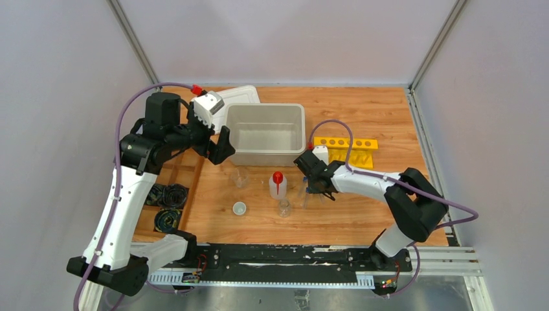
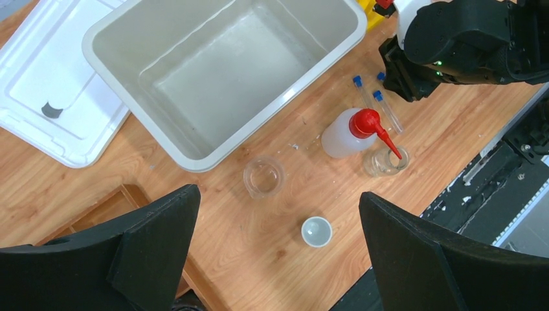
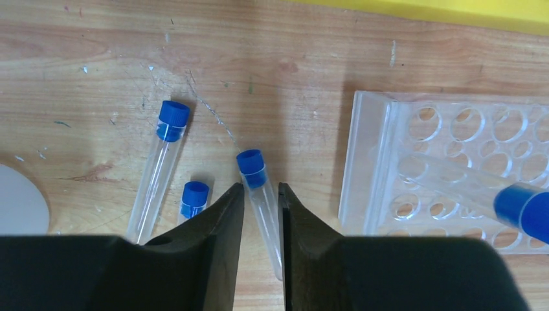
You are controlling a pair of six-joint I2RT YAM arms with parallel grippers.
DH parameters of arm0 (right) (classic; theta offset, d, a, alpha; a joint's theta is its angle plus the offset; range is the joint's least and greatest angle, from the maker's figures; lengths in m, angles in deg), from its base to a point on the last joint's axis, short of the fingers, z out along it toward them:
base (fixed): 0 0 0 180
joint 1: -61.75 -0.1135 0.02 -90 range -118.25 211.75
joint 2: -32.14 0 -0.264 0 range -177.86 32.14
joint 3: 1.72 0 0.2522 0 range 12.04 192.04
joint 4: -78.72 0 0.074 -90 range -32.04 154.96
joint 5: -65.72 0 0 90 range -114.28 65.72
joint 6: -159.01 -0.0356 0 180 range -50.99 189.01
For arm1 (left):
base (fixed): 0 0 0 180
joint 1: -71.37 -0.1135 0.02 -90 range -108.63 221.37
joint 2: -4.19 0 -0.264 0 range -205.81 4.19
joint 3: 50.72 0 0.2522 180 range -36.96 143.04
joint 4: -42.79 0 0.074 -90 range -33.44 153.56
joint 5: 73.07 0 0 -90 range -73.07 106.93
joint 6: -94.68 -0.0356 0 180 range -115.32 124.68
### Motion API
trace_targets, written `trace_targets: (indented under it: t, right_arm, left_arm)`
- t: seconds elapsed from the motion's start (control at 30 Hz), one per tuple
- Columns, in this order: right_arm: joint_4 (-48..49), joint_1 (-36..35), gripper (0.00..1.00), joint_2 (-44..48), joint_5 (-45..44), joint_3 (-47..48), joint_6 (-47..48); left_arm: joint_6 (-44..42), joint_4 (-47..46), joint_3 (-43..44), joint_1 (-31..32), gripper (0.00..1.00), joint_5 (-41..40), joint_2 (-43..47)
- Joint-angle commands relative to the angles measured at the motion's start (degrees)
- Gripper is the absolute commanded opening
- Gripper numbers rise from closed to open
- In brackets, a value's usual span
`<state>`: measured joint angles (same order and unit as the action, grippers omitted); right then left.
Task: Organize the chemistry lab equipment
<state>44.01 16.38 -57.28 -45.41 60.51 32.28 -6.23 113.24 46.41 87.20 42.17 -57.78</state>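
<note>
Right wrist view: the right tool point(image 3: 260, 189) straddles a blue-capped test tube point(image 3: 254, 170) beside two loose tubes point(image 3: 160, 172) on the bench point(image 3: 311, 84). Its jaws sit close against the glass in what looks like a pinch just below the cap. Whether the tube is clear of the wood cannot be told. Just to the right stands a clear rack point(image 3: 453, 123), with one capped tube point(image 3: 511, 204) standing upright in one of its holes.

The step in hand appears to be gathering tubes into that rack. The next move would call for a lift, a tilt to upright and a careful line-up over a free hole.

From above, the left tool point(image 1: 218, 144) hangs spread wide beside the white tub point(image 1: 268, 107), holding nothing. The squeeze bottle point(image 1: 278, 184), a beaker point(image 1: 241, 176) and a small cup point(image 1: 239, 208) stand mid-bench.
</note>
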Motion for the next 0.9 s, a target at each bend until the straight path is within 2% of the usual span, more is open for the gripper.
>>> trace_targets:
  t: [0.0, 0.07, 0.17, 0.27, 0.43, 0.57, 0.7, 0.87]
  right_arm:
    - [-0.2, -0.6, 0.27, -1.1, -0.5, -0.8, -1.2]
    - [-0.2, -0.5, 0.23, -1.1, -0.3, -0.5, -1.3]
    - [-1.2, -0.2, 0.1, 0.3, -0.4, 0.4, -1.2]
    - [-3.6, -0.2, 0.01, 5.1, -1.4, 2.1, -0.8]
    - [-7.3, -1.7, 0.0, 15.6, -1.3, 7.1, -0.5]
    - [-5.7, -4.8, 0.0, 22.1, -0.2, 12.2, -1.1]
    - [1.3, -7.7, 0.0, 23.9, 1.6, 16.4, -1.9]
    - [12.8, -11.5, 0.0, 21.9, 1.5, 19.7, -3.5]
  left_arm:
    - [-0.7, 0.0, 0.7, -0.1, 1.0, 0.0, 1.1]
    - [-0.6, -0.1, 0.9, -0.1, 1.0, 0.3, 1.2]
    - [-0.3, -0.1, 1.2, -0.1, 1.0, 0.7, 1.2]
    - [-0.2, 0.3, 1.9, -0.1, 1.0, 1.0, 1.1]
    - [-0.3, 0.3, 3.2, -0.1, 1.0, 2.2, 1.2]
    - [0.2, 0.3, 2.5, -0.1, 1.0, 5.1, 1.0]
    - [0.5, 0.3, 2.1, -0.1, 1.0, 8.8, 0.8]
    - [2.0, 0.2, 2.3, -0.1, 1.0, 11.2, 0.5]
